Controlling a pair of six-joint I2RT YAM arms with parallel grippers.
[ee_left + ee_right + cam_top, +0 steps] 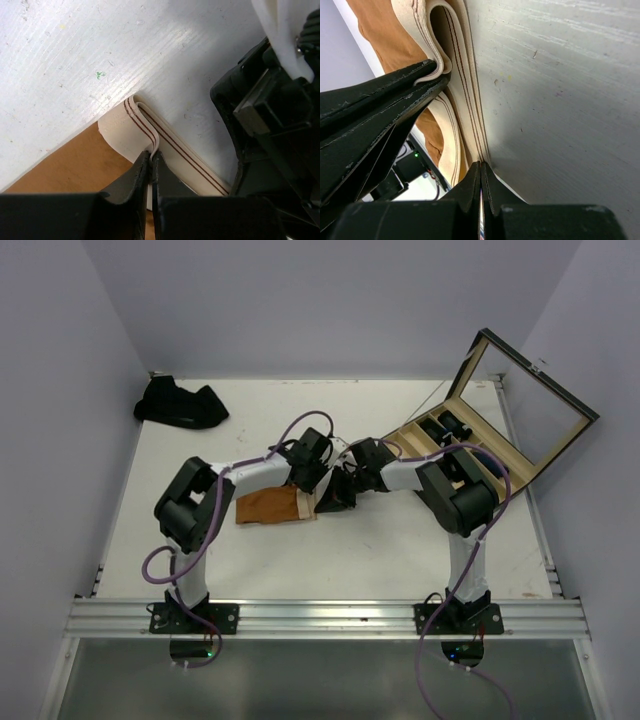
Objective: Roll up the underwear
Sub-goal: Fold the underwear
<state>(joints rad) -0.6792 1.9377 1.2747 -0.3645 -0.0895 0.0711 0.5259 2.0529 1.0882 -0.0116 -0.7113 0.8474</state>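
Rust-orange underwear (268,508) lies flat on the table (330,570) in the overhead view, just ahead of the left arm's elbow. Its cream waistband (304,502) is turned toward the middle, where the left pincer (316,492) and right pincer (338,498) come down side by side, too crowded there to read their jaws. An open wooden box (470,455) stands well apart at the far right. From the left wrist, the left pincer (151,157) is clenched on a raised fold of the waistband (142,122), whose striped elastic loops up off the table (75,60) into the jaws, while the rest of the underwear (70,170) lies flat beside it. From the right wrist, the right pincer (481,169) is clenched too, with its tips at the waistband (465,90) edge where it meets the table (560,100). I cannot tell whether it has caught any cloth. The left pincer (438,76) shows side-on, nipping the fold. The garment looks light, thin and limp, and likely to slide on the smooth table. The elastic band is the only part with body, so it seems the best place to grip, though a shallow pinch on springy elastic may slip free.
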